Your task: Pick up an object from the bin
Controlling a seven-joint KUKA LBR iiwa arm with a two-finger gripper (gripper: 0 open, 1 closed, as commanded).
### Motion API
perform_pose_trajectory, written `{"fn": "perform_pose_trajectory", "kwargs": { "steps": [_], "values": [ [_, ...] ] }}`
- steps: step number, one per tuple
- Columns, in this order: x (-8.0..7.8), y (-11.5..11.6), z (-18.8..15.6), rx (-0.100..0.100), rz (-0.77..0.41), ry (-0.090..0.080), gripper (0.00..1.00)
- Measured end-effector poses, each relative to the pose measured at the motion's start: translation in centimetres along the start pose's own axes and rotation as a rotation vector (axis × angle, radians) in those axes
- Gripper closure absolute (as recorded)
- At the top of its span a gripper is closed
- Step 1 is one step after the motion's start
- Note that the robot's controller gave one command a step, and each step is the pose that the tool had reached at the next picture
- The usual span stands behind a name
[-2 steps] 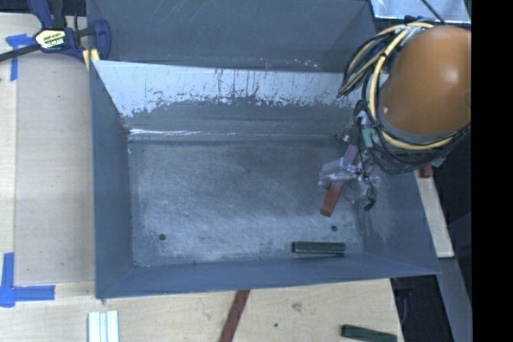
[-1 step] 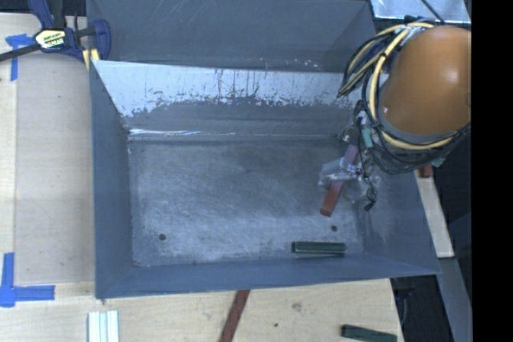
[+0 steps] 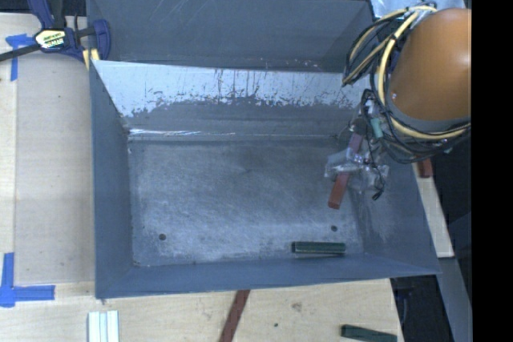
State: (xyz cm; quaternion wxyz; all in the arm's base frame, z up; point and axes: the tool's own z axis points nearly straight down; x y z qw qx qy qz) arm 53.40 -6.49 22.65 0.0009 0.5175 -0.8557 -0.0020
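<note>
My gripper point(image 3: 357, 167) hangs at the right side of the bin, close to the right wall, under the orange cover and its cables. A small reddish-brown oblong piece point(image 3: 337, 193) shows directly below the gripper's left part, tilted with its lower end to the left. It touches the gripper, but I cannot make out whether it is gripped or lying on the floor beneath. A dark green flat bar point(image 3: 318, 248) lies along the front edge of the bin floor, below and left of the gripper.
The bin floor to the left and in the middle is bare scuffed grey metal. The sloping back wall rises behind, and the right wall stands close to the gripper.
</note>
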Motion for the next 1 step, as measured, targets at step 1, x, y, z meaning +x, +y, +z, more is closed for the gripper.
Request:
{"fn": "perform_pose_trajectory", "kwargs": {
  "steps": [1],
  "values": [
    [-0.02, -0.25, -1.61, 0.01, -0.028, -0.004, 1.0]
  ]
}}
